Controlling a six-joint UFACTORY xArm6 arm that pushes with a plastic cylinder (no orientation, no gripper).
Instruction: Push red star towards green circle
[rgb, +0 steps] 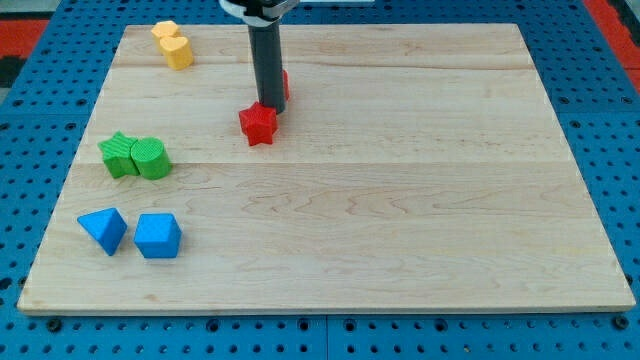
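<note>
One red star (258, 124) touching my tip (268, 106) | green circle (152, 158) well left | no hand to judge

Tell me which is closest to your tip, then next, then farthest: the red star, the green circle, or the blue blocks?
From my tip:
1. Red star, touching, just below my tip.
2. Green circle, toward the view's left.
3. Blue blocks, bottom left; the cube is nearer than the triangle.

The rod (268, 60) runs out past the board's far edge, its upper part cut off. Behind it sits another red block (285, 86), mostly hidden, shape not clear. My tip (267, 104) ends just behind the red star (258, 124); contact cannot be told.
</note>
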